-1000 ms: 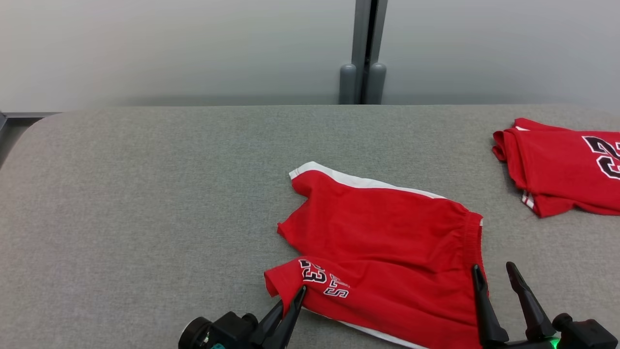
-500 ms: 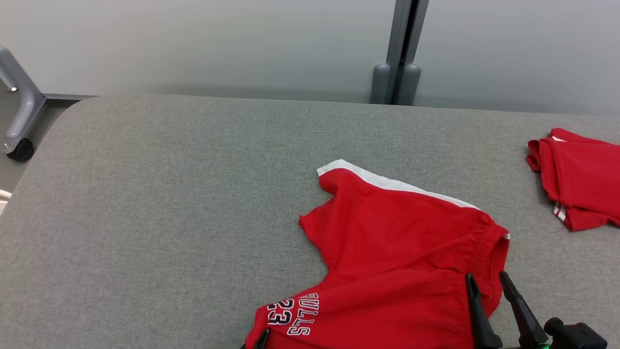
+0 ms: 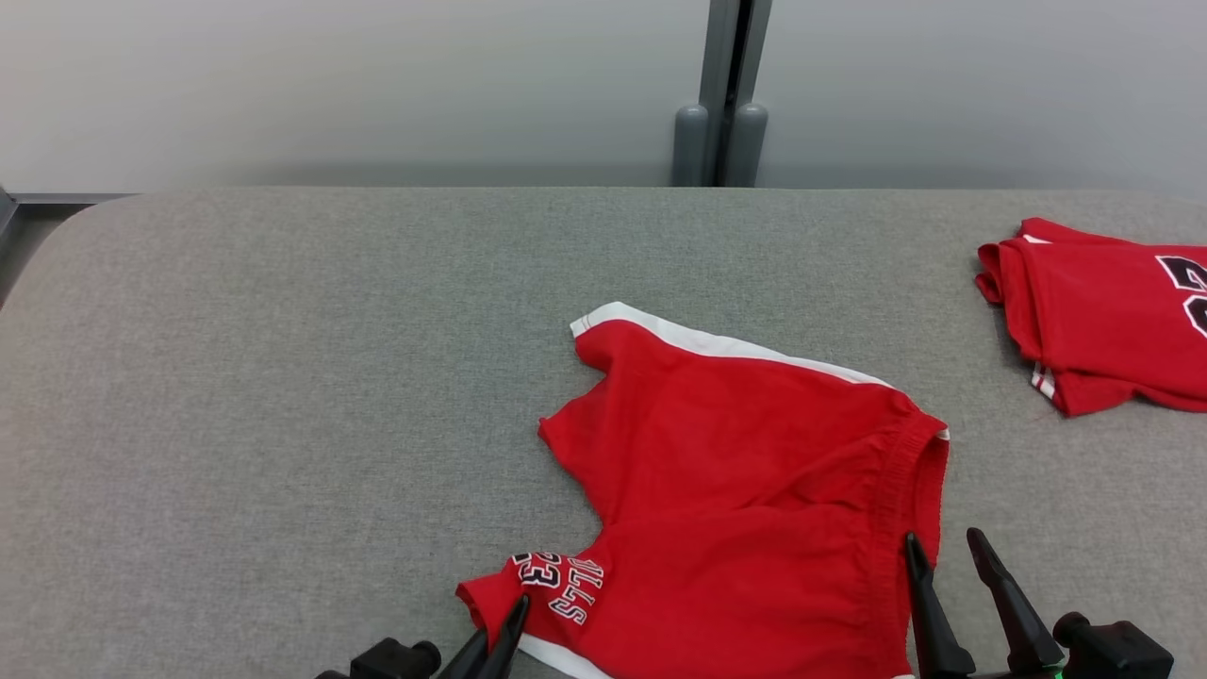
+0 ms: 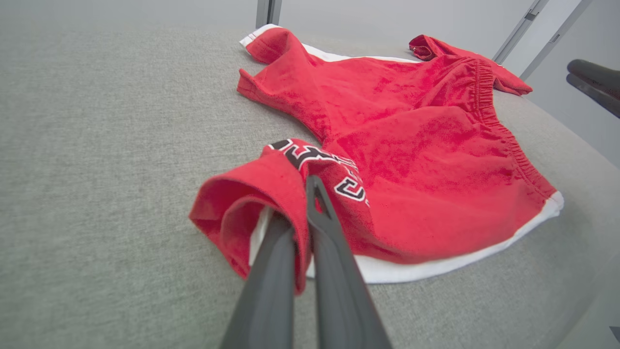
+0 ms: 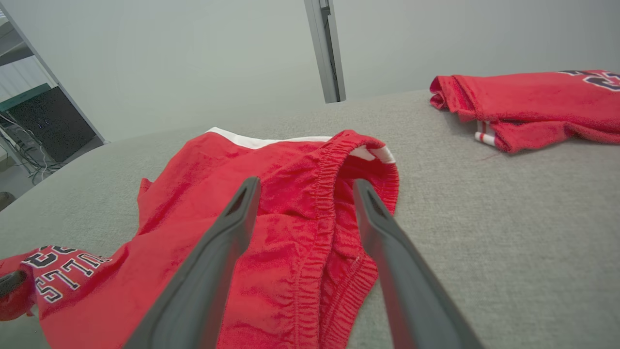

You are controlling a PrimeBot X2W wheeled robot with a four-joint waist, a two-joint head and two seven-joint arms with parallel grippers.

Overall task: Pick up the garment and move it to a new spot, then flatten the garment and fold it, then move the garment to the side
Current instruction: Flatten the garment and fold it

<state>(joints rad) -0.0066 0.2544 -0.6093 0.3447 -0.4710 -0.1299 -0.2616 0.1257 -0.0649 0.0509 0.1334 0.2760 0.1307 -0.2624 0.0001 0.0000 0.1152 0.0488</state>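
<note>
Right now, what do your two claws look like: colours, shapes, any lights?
The left claw and right claw each have two long, slim, dark grey fingers tapering to points, with a recess near each tip. Both sit on chunky black housings with round knobs; a green light glows on the right one.

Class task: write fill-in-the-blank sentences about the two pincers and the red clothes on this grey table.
1. The left pincer is ____ on the red shorts' printed leg hem.
2. The right pincer stands ____, astride the waistband.
3. The folded red garment lies toward the table's ____ end.
4. The shorts' leg bears the number ____.
Missing words: shut; open; right; 23.
</note>
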